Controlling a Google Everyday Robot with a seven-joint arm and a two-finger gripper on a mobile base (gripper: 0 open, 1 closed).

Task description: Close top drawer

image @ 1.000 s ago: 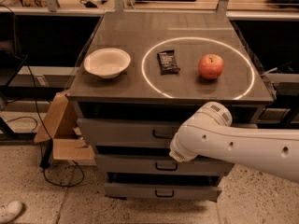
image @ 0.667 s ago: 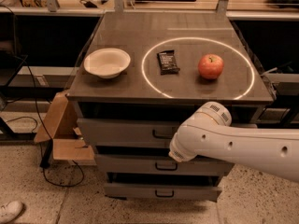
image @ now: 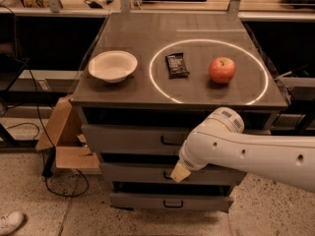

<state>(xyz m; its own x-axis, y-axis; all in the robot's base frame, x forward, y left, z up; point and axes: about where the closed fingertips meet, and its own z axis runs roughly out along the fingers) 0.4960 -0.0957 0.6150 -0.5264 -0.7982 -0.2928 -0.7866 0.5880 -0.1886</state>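
The top drawer (image: 127, 138) is the uppermost wide grey panel just under the table top, with a small dark wire handle (image: 169, 141) at its centre. Its front stands slightly forward of the table edge. My white arm comes in from the right across the drawer fronts. The gripper (image: 180, 172) shows only as a tan tip at the arm's end, just below and right of the top drawer's handle, in front of the middle drawer. The right part of the top drawer's front is hidden behind the arm.
The table top (image: 133, 90) holds a white bowl (image: 112, 65), a dark snack bar (image: 176, 65) and a red apple (image: 222, 70). The middle drawer (image: 133, 173) and bottom drawer (image: 147, 201) lie below. A cardboard box (image: 64, 136) and cables (image: 47, 132) stand at the left.
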